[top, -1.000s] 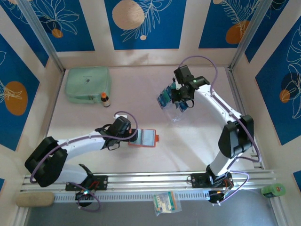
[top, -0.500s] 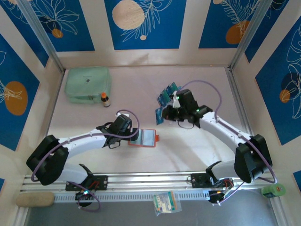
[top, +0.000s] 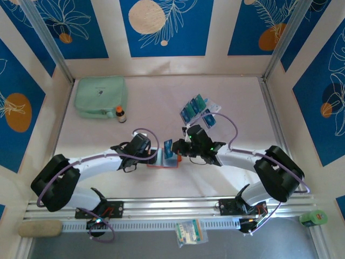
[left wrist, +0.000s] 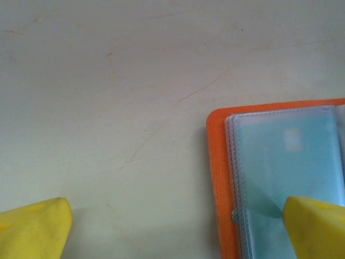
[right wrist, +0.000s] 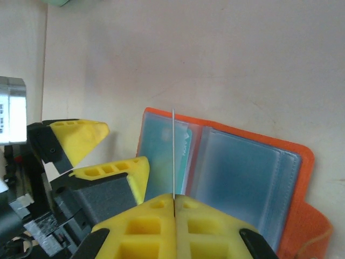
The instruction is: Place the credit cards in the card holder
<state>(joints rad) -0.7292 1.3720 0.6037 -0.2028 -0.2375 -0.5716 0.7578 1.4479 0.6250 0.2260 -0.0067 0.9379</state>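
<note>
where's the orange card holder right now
In the top view, the card holder lies open centrally on the table, between the left tool and right tool.

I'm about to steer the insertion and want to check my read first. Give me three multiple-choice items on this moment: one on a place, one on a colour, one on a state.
1. Where is the card that the right gripper holds?
A. Fully inside a pocket
B. On edge above the open card holder
C. Under the card holder

2. What colour is the card holder's cover?
A. Black
B. Green
C. Orange

3. How does the left gripper stand?
A. Open wide
B. Shut on a card
C. Shut, holding nothing

Answers:
1 B: the right wrist view shows the card edge-on over the pockets.
2 C: an orange rim frames the pale pockets.
3 A: its yellow fingers stand far apart, one over a pocket page.
</note>
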